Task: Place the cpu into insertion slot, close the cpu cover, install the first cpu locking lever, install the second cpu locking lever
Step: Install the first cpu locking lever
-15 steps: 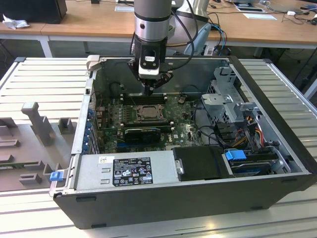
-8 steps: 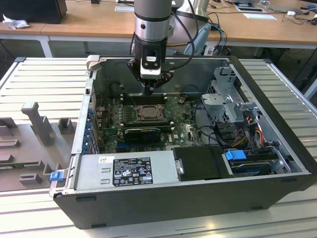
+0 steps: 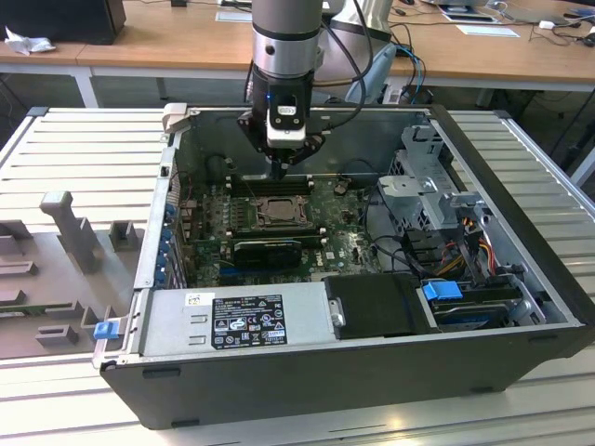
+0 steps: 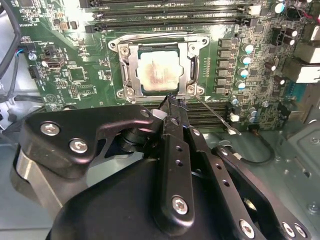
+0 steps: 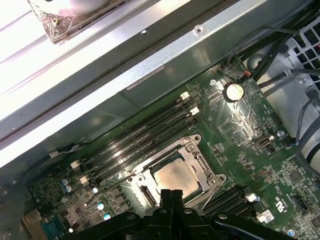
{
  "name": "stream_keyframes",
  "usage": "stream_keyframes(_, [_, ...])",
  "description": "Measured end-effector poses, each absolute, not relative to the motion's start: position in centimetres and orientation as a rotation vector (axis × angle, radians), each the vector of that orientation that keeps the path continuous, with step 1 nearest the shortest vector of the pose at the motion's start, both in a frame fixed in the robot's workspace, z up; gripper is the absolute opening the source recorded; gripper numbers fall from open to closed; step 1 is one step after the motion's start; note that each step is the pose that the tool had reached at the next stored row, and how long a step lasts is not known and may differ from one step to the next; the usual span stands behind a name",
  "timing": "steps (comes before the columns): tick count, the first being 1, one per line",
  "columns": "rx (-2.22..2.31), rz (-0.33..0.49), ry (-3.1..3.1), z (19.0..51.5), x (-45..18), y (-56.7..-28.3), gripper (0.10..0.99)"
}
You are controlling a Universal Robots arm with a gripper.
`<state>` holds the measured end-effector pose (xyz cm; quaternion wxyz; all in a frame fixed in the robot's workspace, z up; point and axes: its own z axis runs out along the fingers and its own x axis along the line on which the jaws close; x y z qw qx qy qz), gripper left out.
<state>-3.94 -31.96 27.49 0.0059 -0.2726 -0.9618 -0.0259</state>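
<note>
The cpu (image 4: 159, 74) shows its pale silver top inside the insertion slot (image 3: 276, 210) on the green motherboard. The grey cpu cover (image 4: 131, 65) lies flat around it as a frame. A thin metal locking lever (image 4: 215, 114) sticks out slantwise from one corner of the socket. My gripper (image 4: 172, 101) is shut with nothing between its fingers, its tips just off the socket's edge beside that lever's root. In the first wrist view the cpu (image 5: 175, 176) and cover (image 5: 196, 159) lie right in front of my gripper (image 5: 172, 193). In the exterior view my gripper (image 3: 278, 173) hangs just above the socket.
The motherboard sits deep in an open black computer case (image 3: 353, 372). Long black memory slots (image 5: 140, 142) run along one side of the socket, and another set (image 4: 210, 116) on the other. A drive cage and cables (image 3: 446, 232) fill the exterior view's right. A black card (image 3: 267, 249) lies near the socket.
</note>
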Motion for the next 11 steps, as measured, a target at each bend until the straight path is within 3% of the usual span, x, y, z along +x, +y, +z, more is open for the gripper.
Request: stream_keyframes(11, [-0.770,-0.080,-3.031,27.48,-3.94,-31.97,0.106])
